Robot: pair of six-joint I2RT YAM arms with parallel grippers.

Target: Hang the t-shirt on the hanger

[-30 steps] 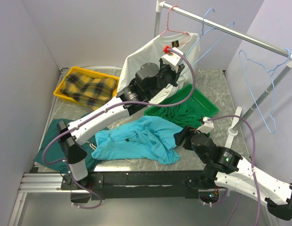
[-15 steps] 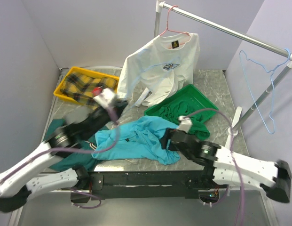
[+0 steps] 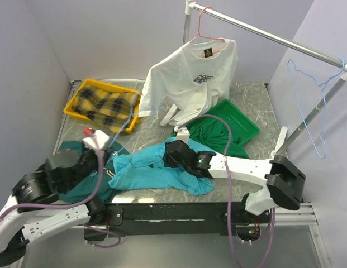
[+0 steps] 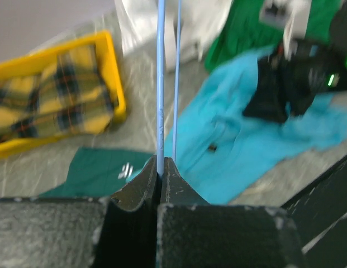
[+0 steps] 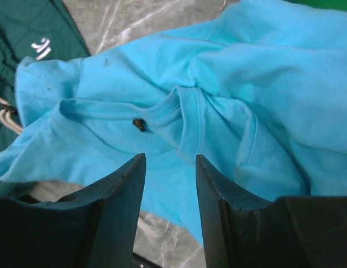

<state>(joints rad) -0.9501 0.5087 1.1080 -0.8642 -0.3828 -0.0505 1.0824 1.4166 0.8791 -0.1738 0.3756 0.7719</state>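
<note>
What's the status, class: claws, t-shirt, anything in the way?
Left claw shut on hanger. Right claw open over t-shirt collar. T-shirt lies crumpled. Nothing in the way.

left gripper (image 4: 160,167) jaws pinched on thin light-blue hanger (image 4: 160,84) wire rising straight up, turquoise t-shirt (image 4: 229,151) crumpled beyond, blurred black right arm (image 4: 296,72) over it, yellow tray (image 4: 118,84) holding plaid cloth (image 4: 50,106) at left, dark green garment (image 4: 100,170) nearer

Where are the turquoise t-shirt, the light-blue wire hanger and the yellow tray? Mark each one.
t-shirt (image 5: 162,110): right wrist view, on the front of its collar.
hanger (image 4: 160,84): left wrist view, on the thicker upright wire.
yellow tray (image 4: 118,84): left wrist view, on its right wall.
</note>
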